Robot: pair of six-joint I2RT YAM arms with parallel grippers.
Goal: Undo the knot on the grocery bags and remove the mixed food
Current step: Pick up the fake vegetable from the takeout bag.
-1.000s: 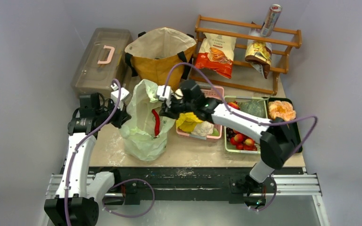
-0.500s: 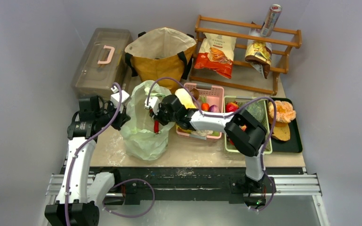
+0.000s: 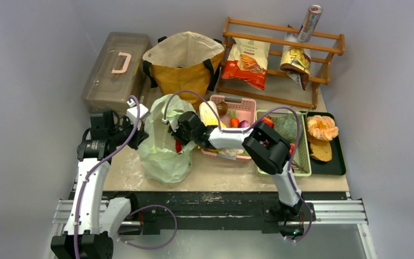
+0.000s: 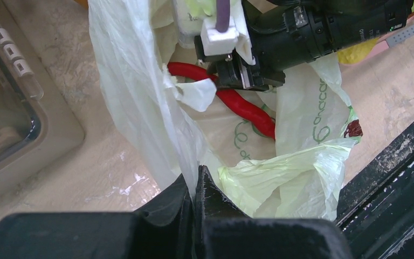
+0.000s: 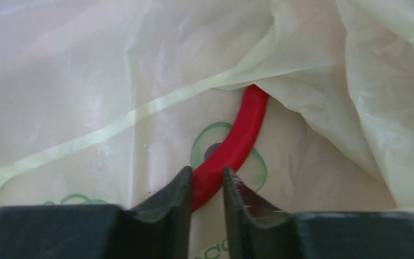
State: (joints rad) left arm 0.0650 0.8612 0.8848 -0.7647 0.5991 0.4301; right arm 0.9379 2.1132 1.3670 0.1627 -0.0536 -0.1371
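Pale-green plastic bag [image 3: 160, 150]: the neck is no longer tied and the mouth gapes upward, so the untying looks done.
Left gripper [image 4: 194, 186]: the jaws are pressed together on a fold of the bag's wall. The film rises straight from its tips, which keeps the mouth open.
Right gripper [image 5: 207, 186]: it is reached down inside the bag with the jaws closing around the red chilli [image 5: 241, 135]. The chilli curves away ahead of its tips and lies on the bag's floor.
Pink basket [image 3: 246, 101]: it sits just behind the right wrist, outside the bag, and already holds several vegetables.
Mustard tote [image 3: 180, 78]: it stands open, well beyond both grippers, and its contents are not visible.
Remaining, by judgement: lifting the chilli out. The folds may hide more food, and the tote may need emptying.
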